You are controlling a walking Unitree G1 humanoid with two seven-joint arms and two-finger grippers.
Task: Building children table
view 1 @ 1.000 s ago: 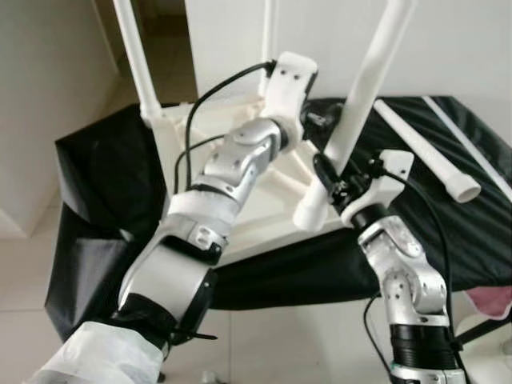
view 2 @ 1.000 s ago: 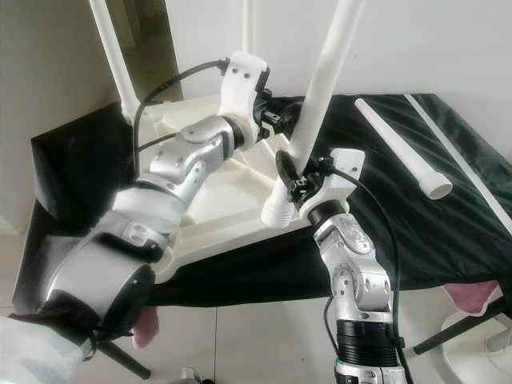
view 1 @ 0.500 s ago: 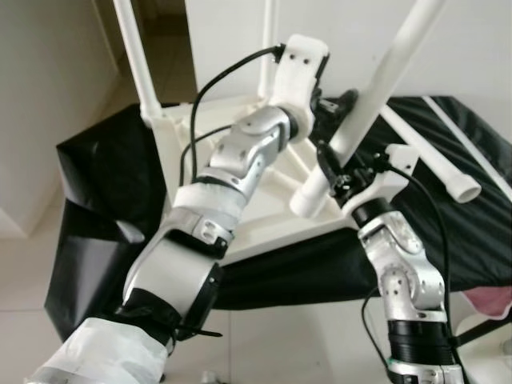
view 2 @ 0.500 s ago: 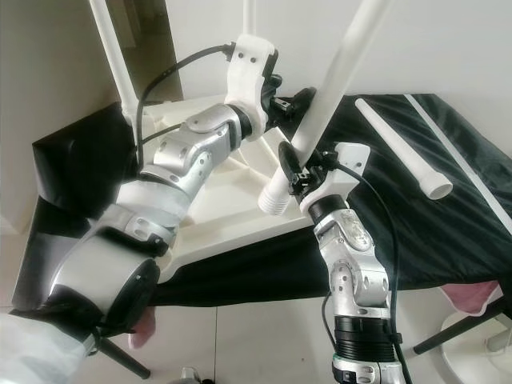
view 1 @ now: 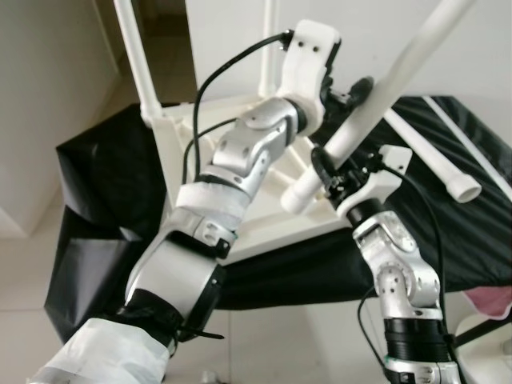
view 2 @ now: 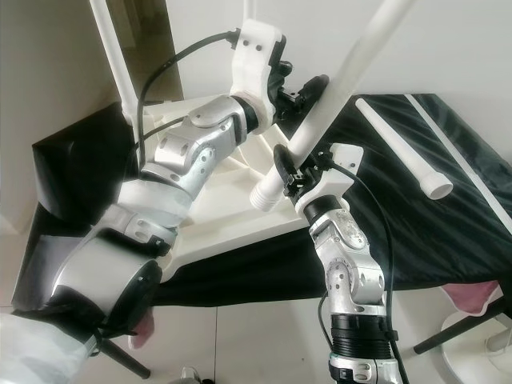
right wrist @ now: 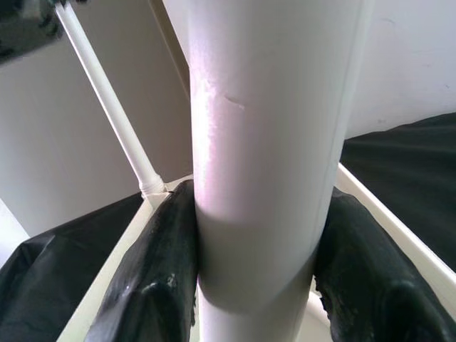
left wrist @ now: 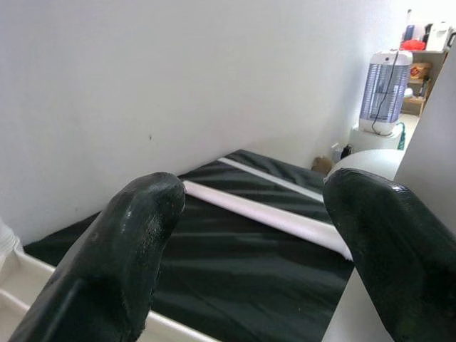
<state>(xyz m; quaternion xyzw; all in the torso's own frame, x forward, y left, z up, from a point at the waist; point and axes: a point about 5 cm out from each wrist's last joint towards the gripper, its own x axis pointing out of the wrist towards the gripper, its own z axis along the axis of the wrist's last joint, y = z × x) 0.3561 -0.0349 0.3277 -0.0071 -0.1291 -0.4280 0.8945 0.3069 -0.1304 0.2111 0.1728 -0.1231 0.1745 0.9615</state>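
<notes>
An upturned white children's table (view 1: 248, 228) lies on a black cloth (view 1: 104, 184), with two fitted legs (view 1: 138, 60) standing up at its far side. My right gripper (view 1: 330, 166) is shut on a loose white table leg (view 1: 384, 92), near its threaded lower end (view 1: 294, 198). That leg tilts up to the right, with its end hanging above the table's near corner. In the right wrist view the leg (right wrist: 267, 142) sits between the two black fingers (right wrist: 146, 281). My left gripper (view 1: 354, 90) is open, higher up beside the same leg (left wrist: 431, 171).
Another loose white leg (view 1: 428, 152) and a thin white rail (view 1: 474, 148) lie on the cloth at the right. A pink item (view 1: 494, 300) and a white stand base (view 1: 488, 370) sit on the floor at lower right. A white wall rises behind.
My right gripper has hardly moved, but the held leg tilts a little further right; its threaded end still hangs near the table's corner. The left gripper has risen alongside it.
</notes>
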